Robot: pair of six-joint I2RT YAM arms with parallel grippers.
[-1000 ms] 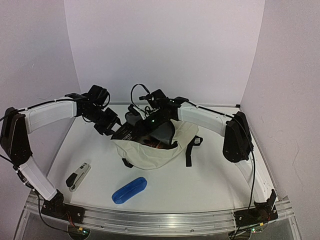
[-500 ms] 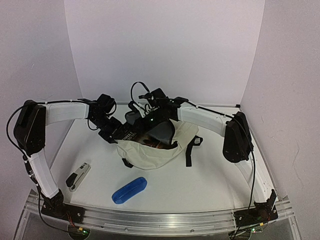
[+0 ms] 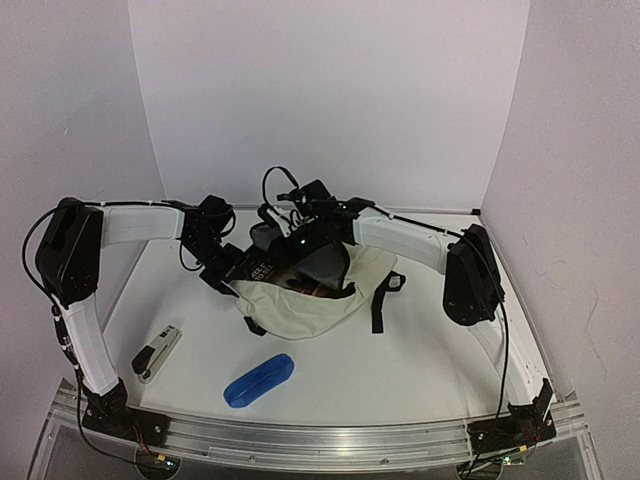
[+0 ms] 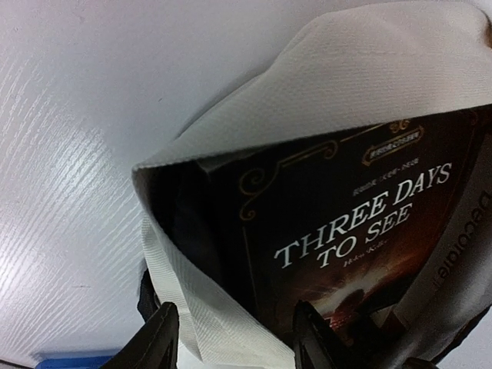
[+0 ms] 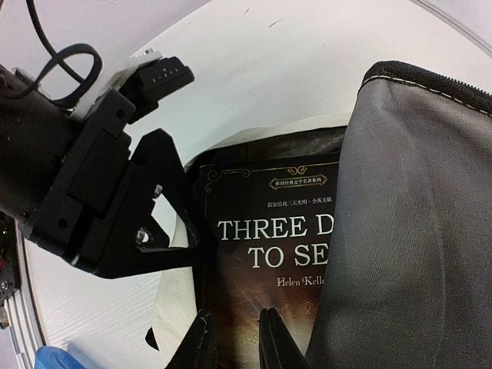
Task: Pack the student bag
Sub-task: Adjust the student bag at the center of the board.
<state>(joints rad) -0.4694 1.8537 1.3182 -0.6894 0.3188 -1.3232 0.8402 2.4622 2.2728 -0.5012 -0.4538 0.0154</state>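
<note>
The student bag lies in the middle of the table, cream with a dark lining, mouth facing back. A dark book titled "Three Days to See" sits partly inside it. My left gripper is open, its jaws straddling the bag's cream rim and the book's near corner. My right gripper is over the book's cover, jaws narrow. The raised grey-lined flap hangs beside its right finger. From above, the flap stands lifted under the right gripper.
A blue pencil case lies in front of the bag. A stapler lies at the front left. The bag's black straps trail to the right. White walls enclose the table on three sides.
My left arm has lowered its gripper, closer to the bag's mouth, with its jaws now wider apart. The right arm and the bag have stayed put.
</note>
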